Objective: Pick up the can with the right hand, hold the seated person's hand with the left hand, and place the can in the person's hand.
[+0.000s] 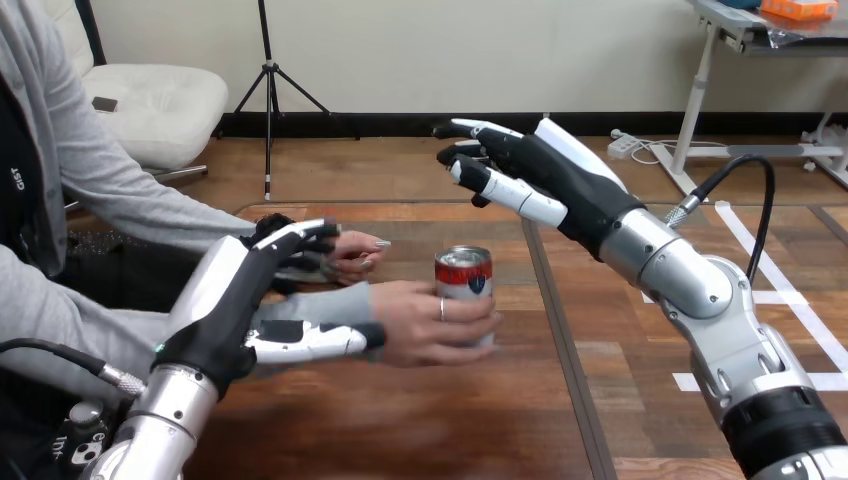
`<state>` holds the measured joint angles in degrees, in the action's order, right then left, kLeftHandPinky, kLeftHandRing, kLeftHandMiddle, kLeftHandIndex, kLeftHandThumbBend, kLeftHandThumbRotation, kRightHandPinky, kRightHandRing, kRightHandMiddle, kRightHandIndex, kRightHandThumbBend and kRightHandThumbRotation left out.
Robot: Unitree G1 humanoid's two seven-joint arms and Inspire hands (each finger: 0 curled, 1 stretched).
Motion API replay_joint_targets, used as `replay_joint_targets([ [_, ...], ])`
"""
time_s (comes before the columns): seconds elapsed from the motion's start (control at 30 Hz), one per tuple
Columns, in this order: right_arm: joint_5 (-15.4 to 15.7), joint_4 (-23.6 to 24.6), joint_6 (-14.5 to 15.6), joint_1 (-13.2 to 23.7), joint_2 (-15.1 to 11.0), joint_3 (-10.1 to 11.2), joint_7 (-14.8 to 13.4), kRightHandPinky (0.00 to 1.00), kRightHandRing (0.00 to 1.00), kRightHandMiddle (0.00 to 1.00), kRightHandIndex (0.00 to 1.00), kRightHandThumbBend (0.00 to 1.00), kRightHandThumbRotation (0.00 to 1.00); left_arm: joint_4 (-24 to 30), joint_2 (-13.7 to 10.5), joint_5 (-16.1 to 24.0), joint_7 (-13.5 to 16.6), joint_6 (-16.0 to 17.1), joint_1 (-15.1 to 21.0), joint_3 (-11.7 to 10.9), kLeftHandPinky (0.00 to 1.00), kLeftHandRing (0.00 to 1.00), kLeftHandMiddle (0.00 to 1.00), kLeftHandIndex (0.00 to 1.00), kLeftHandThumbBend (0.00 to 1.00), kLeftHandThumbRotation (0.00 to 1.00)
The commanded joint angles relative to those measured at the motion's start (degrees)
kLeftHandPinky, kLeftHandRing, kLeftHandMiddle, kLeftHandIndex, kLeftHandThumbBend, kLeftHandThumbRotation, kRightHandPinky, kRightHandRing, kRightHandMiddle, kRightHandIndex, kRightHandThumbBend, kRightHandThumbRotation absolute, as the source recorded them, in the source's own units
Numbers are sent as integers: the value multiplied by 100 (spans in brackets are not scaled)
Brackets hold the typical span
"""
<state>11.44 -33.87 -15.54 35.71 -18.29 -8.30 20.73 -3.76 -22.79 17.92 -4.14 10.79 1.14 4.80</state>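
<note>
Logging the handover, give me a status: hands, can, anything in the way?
Left hand half open at the person's wrist. Right hand open, above the can. Can upright, in person's hand. Nothing in the way.

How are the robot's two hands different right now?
The left hand is low, its fingers and thumb half open at the person's wrist; the right hand is raised in the air, touching nothing. The left hand's fingers are bent; the right hand's are nearly straight. Both are black with white shells. The can is in the person's nearer hand, not a robot hand.
</note>
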Motion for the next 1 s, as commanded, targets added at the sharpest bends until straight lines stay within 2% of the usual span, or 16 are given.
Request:
replay_joint_targets([
  [0.0, -114, 283, 29, -81, -107, 152, -24, 68, 84, 86, 90, 100, 100, 106, 28, -225, -239, 174, 60, 38, 73, 91, 93, 91, 100, 85],
  [0.2, -152, 336, 18, -181, -114, 167, -30, 68, 84, 87, 91, 100, 100, 115, -20, -378, -465, 242, 34, -4, 74, 92, 94, 92, 100, 90],
  [0.53, -179, 452, -33, -338, -123, 194, -35, 71, 85, 87, 92, 100, 100, 42, 57, -557, -615, 405, -13, -82, 77, 92, 95, 95, 100, 95],
  [0.83, -260, 609, -215, -581, -69, 265, -134, 72, 85, 88, 92, 100, 100, -66, 243, -765, -525, 479, -30, -162, 78, 93, 95, 96, 100, 99],
  [0.97, -306, 747, -302, -760, -18, 298, -244, 72, 85, 88, 91, 100, 100, -41, 463, -937, -386, 441, -99, -260, 78, 94, 95, 95, 100, 99],
])
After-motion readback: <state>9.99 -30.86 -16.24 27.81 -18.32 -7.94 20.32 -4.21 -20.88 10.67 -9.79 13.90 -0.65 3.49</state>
